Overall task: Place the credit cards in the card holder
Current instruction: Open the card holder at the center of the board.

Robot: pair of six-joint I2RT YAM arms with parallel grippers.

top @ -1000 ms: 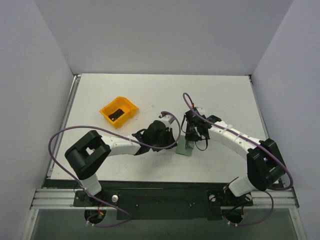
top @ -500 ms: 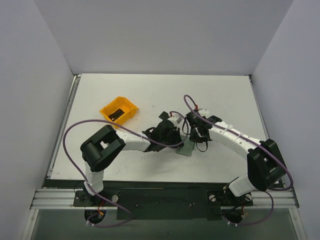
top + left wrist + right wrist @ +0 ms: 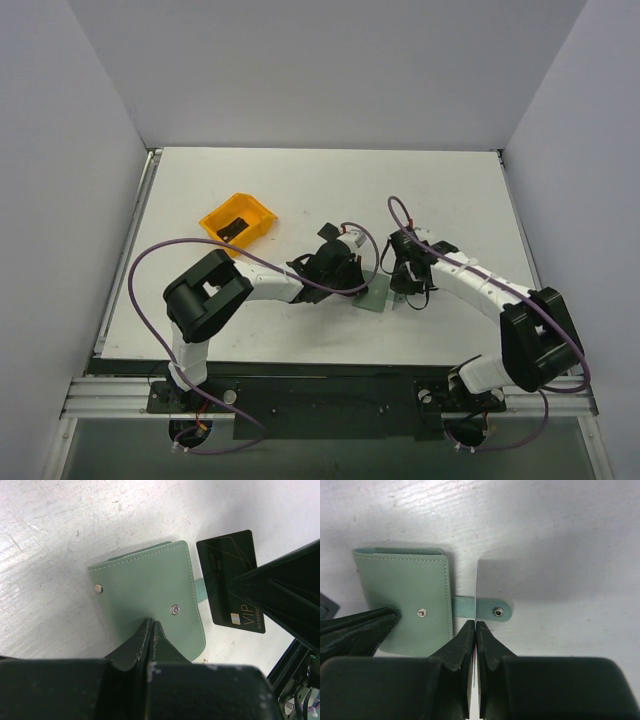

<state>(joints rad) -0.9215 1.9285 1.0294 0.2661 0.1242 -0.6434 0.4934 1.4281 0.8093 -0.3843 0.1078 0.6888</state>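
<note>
Orange bin [image 3: 257, 214]: on the table [image 3: 300, 185], far left, well apart from both grippers.
Binned card [image 3: 232, 228]: dark and flat, lying inside the orange bin; cannot tell whether one card or more.
Left arm [image 3: 255, 288]: reaching right across the middle of the table toward the card holder.
Left gripper [image 3: 151, 624]: fingers pressed together with no gap, tips resting on the middle of the card holder's top face, just beside one metal snap; nothing visible between the fingers.
Card holder [image 3: 145, 587]: sage green, folded closed and lying flat on the table between the two grippers; two metal snaps showing on its top face.
Snap tab [image 3: 487, 609]: sticking out flat from the card holder's right edge, undone, its round snap at the far right end.
Credit card [image 3: 227, 580]: black with "VIP" lettering, standing on edge just right of the card holder, above the snap tab; seen edge-on as a thin line from the right wrist; not inside the holder.
Right gripper [image 3: 476, 625]: fingers closed tight on the upper part of the credit card, holding it upright.
Right arm [image 3: 470, 280]: reaching left from the near right corner toward the card holder.
</note>
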